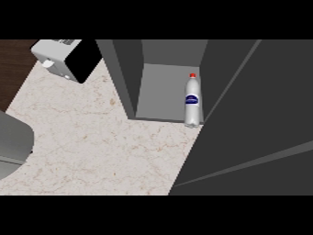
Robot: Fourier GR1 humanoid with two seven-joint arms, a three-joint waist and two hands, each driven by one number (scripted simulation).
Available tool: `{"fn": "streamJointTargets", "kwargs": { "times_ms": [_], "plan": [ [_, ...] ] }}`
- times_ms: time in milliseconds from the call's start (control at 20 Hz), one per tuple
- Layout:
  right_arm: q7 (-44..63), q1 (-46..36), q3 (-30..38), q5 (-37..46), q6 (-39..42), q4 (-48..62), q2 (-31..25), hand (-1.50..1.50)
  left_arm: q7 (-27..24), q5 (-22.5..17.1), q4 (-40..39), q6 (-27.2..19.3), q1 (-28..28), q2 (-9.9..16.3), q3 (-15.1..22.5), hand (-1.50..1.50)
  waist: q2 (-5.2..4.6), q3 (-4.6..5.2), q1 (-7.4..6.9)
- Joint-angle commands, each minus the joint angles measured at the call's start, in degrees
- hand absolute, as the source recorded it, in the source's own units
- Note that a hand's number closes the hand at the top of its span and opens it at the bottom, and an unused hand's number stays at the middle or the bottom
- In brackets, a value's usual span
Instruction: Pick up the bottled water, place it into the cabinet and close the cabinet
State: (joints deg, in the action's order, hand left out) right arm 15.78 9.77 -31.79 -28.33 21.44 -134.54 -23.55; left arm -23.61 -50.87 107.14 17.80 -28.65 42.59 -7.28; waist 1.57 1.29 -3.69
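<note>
The bottled water [193,100] stood upright inside the open cabinet [169,69], at the right of its shelf, a little above the middle of the frame. Its red cap pointed toward the top of the frame and its blue label sat about halfway down the clear body. The bottle's base reached the front edge of the shelf, just beside the cabinet's right wall, and I could not tell whether it touched that wall.

The cabinet door [267,128] filled the right side of the frame as a broad dark grey panel, swung out over the marbled counter [97,147] and running from the upper right down to the lower middle. The cabinet's left wall rose as a dark slab at the upper centre.

No hand showed anywhere in the frame, so I could not say whether either one was released, clenched or holding something, nor how the bottle lay relative to a hand. Nothing touched the bottle. A large grey rounded shape [3,147] came in at the left edge, low in the frame; it may have been a forearm, but I could not tell.

At the upper left, a white and black appliance [67,57] sat on the counter near the dark wooden strip [3,64] along the counter's edge, well apart from the bottle.
</note>
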Motion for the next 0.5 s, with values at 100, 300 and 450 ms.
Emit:
{"fn": "streamJointTargets", "kwargs": {
  "times_ms": [100,300,450],
  "plan": [
    [7.98,-11.02,-5.78,6.78,-9.14,-2.52,8.35,1.50,-0.43,-2.38,-1.29,3.31,-0.90,1.51,-2.99,-1.50,-0.60,-0.13,-1.30],
    [10.64,-14.70,-8.43,8.59,-12.69,0.65,14.06,1.50,-0.35,-3.20,-2.00,5.08,-1.83,2.80,-4.88,-1.50,-0.52,-0.25,-1.40],
    [13.56,-17.54,-8.89,8.45,-14.55,2.91,17.68,1.50,-0.32,-4.20,-2.95,6.17,-2.22,3.02,-5.64,-1.50,-1.02,-0.21,-2.15]
  ]
}}
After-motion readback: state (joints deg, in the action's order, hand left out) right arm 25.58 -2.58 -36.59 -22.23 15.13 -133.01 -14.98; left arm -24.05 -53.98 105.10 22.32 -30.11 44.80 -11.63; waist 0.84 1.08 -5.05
